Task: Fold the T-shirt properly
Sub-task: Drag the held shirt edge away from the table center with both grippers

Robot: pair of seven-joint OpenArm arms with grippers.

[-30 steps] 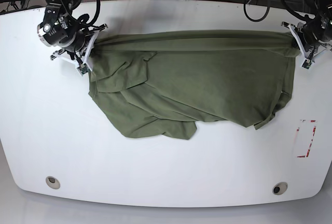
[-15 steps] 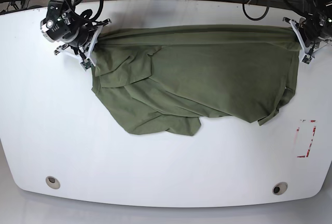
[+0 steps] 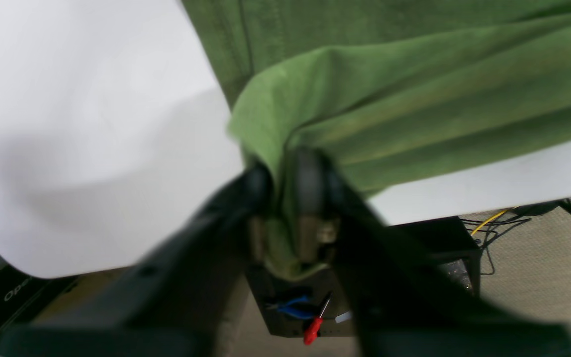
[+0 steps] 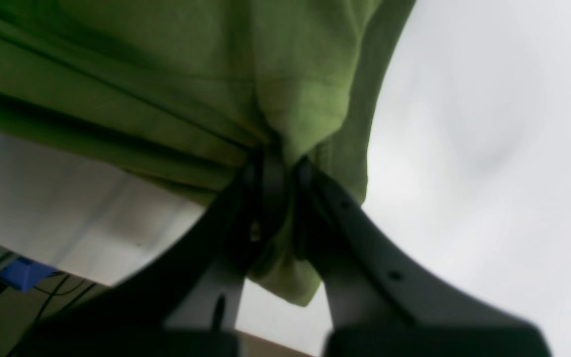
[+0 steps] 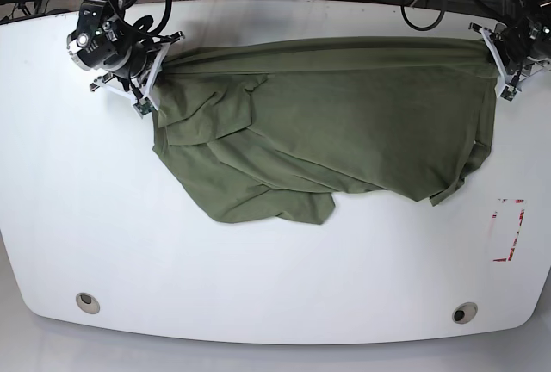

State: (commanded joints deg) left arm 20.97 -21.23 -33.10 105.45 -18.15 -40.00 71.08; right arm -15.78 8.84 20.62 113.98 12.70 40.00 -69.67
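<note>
Along the table's [image 5: 275, 303] far edge I see the T-shirt [image 5: 327, 131] stretched between both corners; wrist views alone show left gripper [image 3: 285, 183] and right gripper [image 4: 278, 173] jaws clamped on bunched cloth.

Both arms are black, with looping black cables at the top of the base view. The right gripper [image 5: 151, 71] and left gripper [image 5: 499, 66] carry white angular frames around dark fingers [image 4: 365, 233].
</note>
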